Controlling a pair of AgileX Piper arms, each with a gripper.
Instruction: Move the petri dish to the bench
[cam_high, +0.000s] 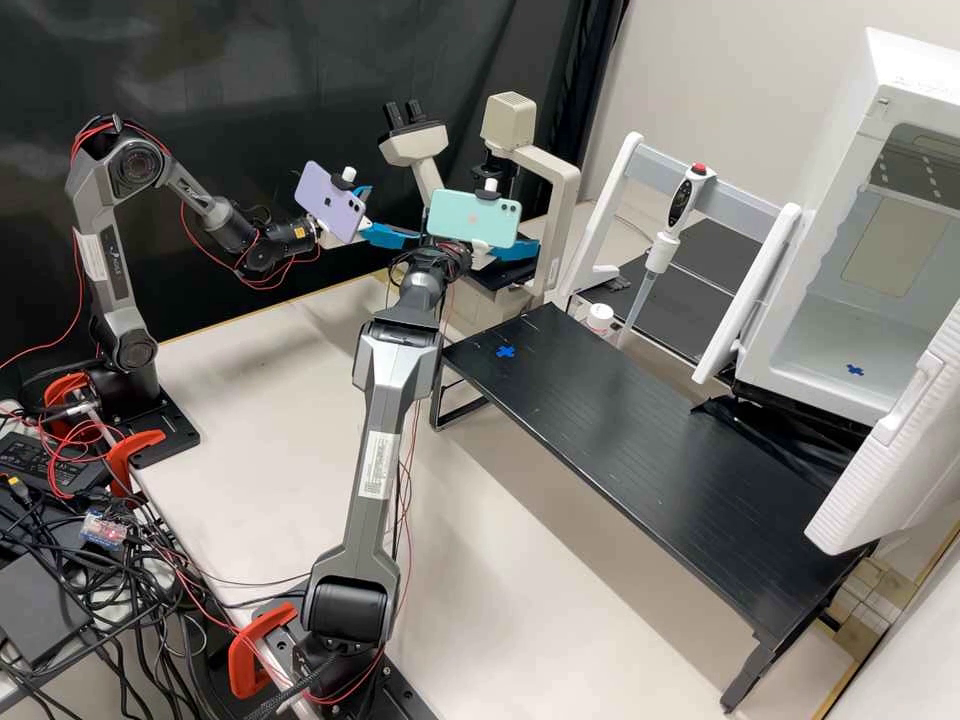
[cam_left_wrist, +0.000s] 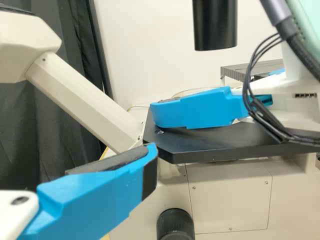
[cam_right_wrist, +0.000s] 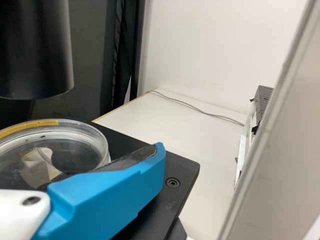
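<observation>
The clear petri dish lies on the black microscope stage in the right wrist view. My right gripper is at the microscope, partly behind the mint phone; in its wrist view the right gripper lies close along the dish's edge and hides part of it. My left gripper stands open, its blue fingers apart, at the left of the microscope; in its own wrist view the left gripper is outside the stage, nothing in it. The black bench carries a blue cross mark.
Microscope eyepieces and lamp arm rise around the stage. A pipette on its stand and a small white-lidded jar are behind the bench. An open white incubator stands at the right, its door beside the bench.
</observation>
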